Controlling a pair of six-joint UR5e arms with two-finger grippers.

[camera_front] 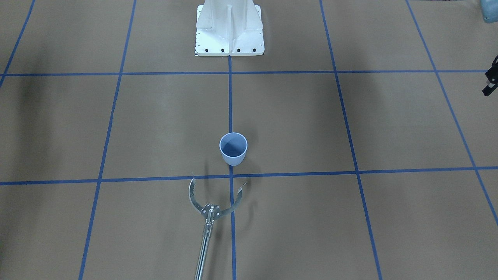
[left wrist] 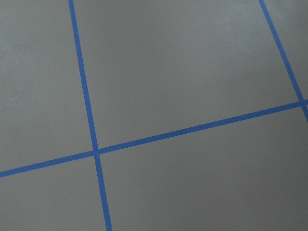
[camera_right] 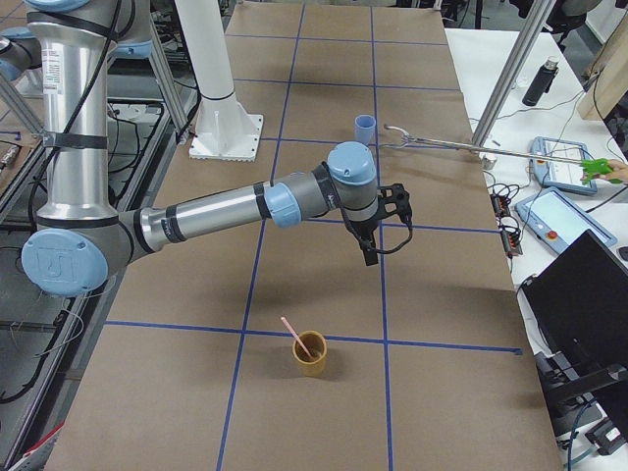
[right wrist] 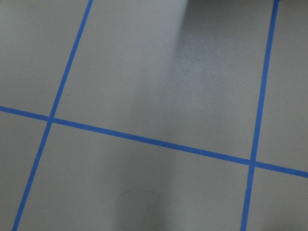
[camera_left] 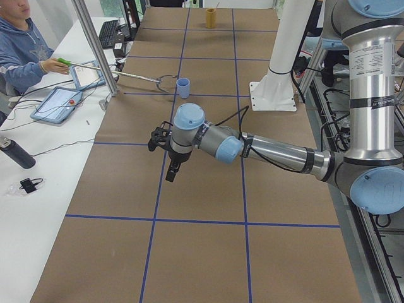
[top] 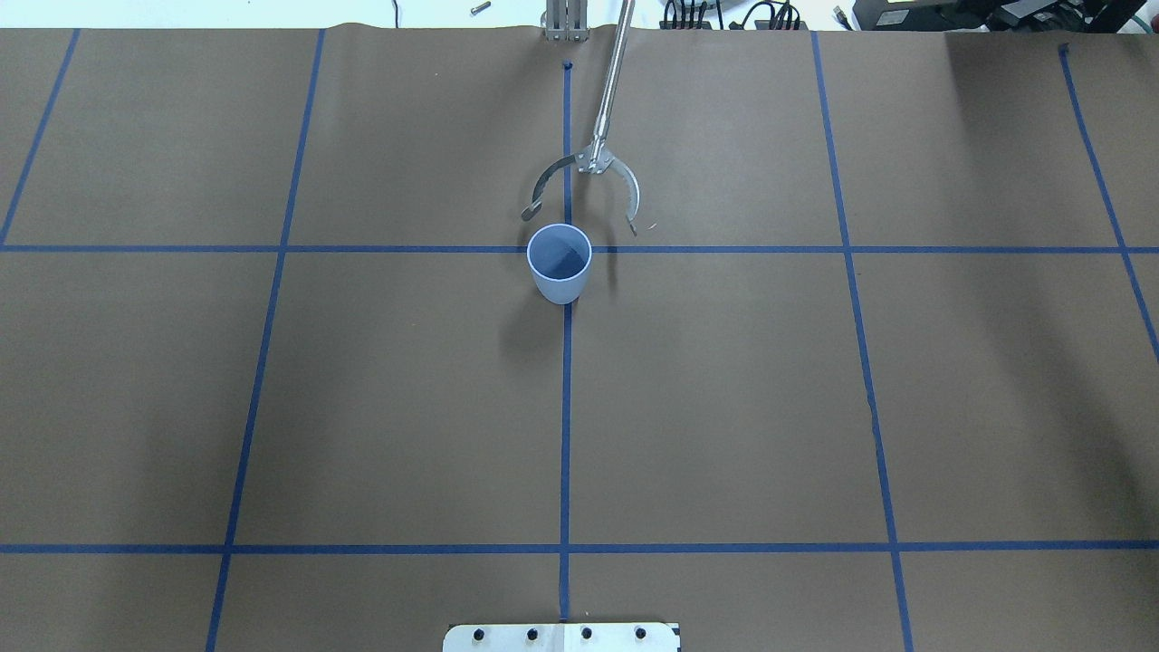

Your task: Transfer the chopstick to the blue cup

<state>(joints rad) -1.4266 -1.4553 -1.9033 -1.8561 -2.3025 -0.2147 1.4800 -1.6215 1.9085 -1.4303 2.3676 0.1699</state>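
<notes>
The blue cup (camera_front: 233, 149) stands upright and empty near the table's middle; it also shows in the overhead view (top: 560, 263) and both side views (camera_left: 183, 88) (camera_right: 365, 129). A pale-pink chopstick (camera_right: 293, 334) leans in a mustard cup (camera_right: 310, 354) at the table's end on my right, and nothing holds it. My left gripper (camera_left: 172, 166) hangs above bare table, far from the cup. My right gripper (camera_right: 368, 245) hangs above bare table between the two cups. I cannot tell whether either is open or shut. Both wrist views show only table.
A metal reacher claw (camera_front: 214, 198) (top: 589, 181) on a long pole, held by an operator (camera_left: 19, 38), lies open just beyond the blue cup. The white robot base (camera_front: 229, 29) stands behind the cup. Tablets (camera_left: 57, 104) lie on the side bench.
</notes>
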